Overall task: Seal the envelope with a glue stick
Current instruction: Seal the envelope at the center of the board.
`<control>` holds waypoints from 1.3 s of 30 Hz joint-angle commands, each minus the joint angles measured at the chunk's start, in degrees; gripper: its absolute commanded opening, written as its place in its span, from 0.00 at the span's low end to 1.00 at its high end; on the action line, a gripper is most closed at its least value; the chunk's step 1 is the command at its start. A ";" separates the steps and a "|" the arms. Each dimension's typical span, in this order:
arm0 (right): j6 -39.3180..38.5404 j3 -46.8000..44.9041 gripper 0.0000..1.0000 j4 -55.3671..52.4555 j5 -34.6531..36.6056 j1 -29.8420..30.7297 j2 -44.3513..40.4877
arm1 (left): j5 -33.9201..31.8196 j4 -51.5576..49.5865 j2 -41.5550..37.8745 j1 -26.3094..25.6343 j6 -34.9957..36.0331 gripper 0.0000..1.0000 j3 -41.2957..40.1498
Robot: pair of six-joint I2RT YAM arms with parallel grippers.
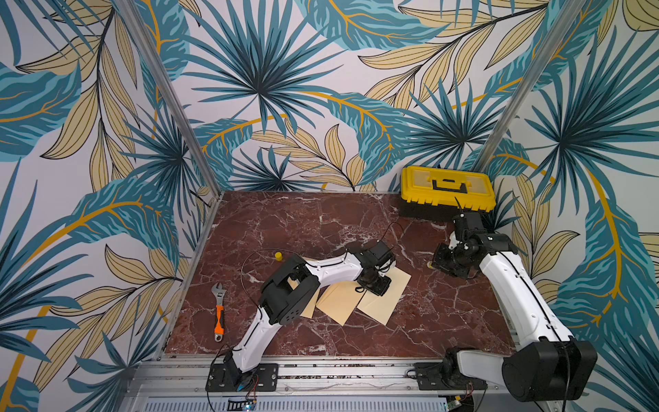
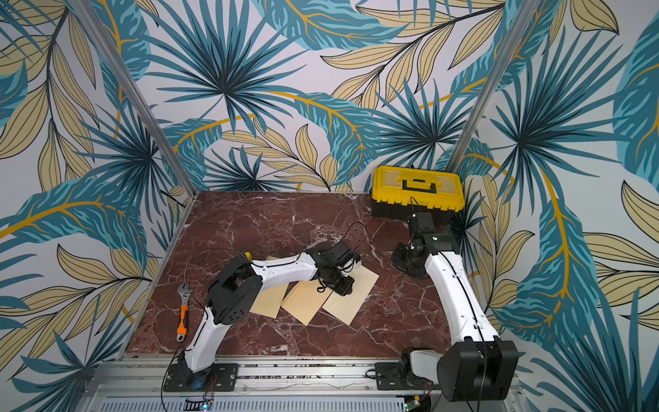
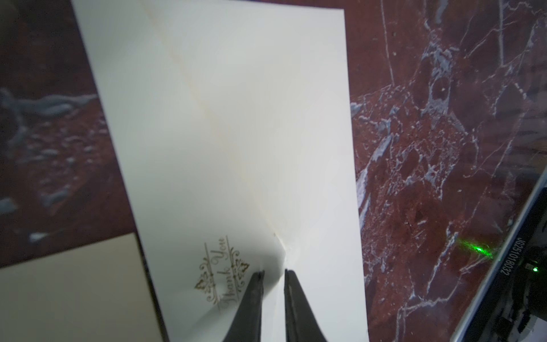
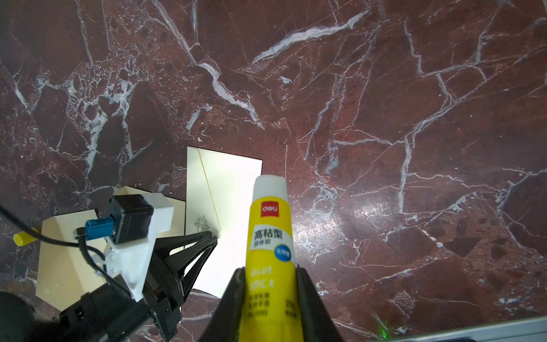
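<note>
The left gripper [image 3: 273, 274] has its fingers parted at the envelope's flap, likely to bare it for gluing, while the right gripper [image 4: 270, 269], at its three o'clock, clamps the uncapped glue stick [image 4: 270, 225].

A dark red marble-patterned worktop [image 1: 321, 228] — veined in white. The cream paper envelope [image 3: 236, 133] carries gold "Thank You" scrollwork. The yellow cylindrical glue stick [image 4: 270, 237] has a white tip, red logo patch and blue round badge. Elsewhere — yellow plastic toolbox [image 1: 447, 189], black handle; orange-and-black-handled metal wrench [image 1: 219, 314]; teal-and-tan leaf-print walls [image 1: 267, 71].
</note>
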 commanded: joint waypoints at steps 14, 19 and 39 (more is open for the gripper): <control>-0.67 -0.13 0.00 -1.70 -0.95 -0.37 -1.34 | -2.58 -0.80 -0.10 0.32 0.08 0.18 -1.57; -0.50 -0.05 0.00 -1.79 -1.21 -0.37 -1.43 | -3.08 -2.93 -2.08 0.41 0.88 0.19 2.68; -0.60 -0.29 0.00 -1.73 -1.57 -0.37 -1.16 | -0.41 -1.23 6.31 0.30 0.06 0.19 3.82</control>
